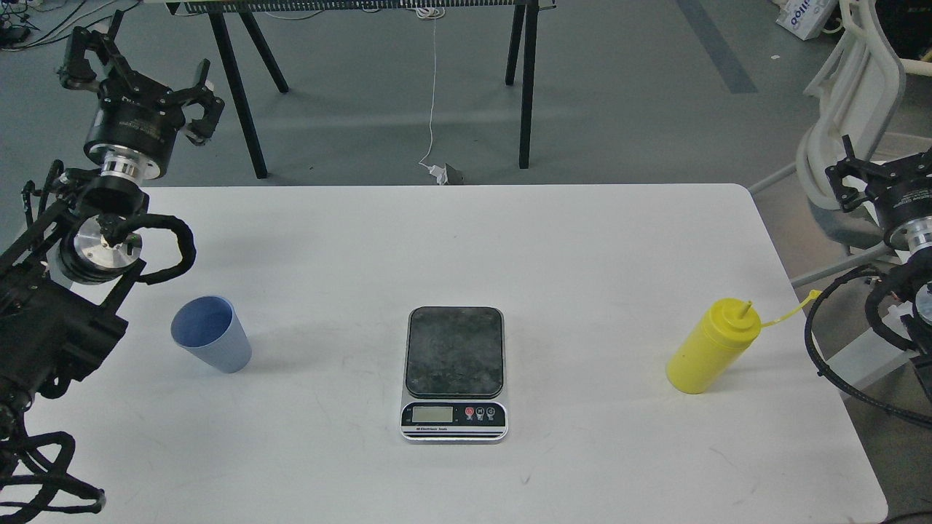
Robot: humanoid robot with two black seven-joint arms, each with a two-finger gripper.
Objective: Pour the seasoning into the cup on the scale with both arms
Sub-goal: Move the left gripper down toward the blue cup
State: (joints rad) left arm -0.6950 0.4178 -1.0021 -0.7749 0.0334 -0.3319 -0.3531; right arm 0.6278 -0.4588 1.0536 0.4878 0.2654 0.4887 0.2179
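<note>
The light-blue cup [212, 335] stands upright on the white table [582, 247], left of the scale [454, 372], whose dark plate is bare. To the right of the scale stands the yellow seasoning bottle [712, 348], its cap hanging off a tether toward the right. My left gripper [140, 73] is raised beyond the table's far-left corner, well above and behind the cup, with its claws spread and nothing between them. My right gripper [853, 175] hovers off the table's right edge, behind the bottle. Its claws are partly cut off by the frame.
Black trestle legs [526, 87] stand on the grey floor behind the table, with a white cable and plug [441, 172] between them. A white chair [848, 109] sits at the far right, close to the right arm.
</note>
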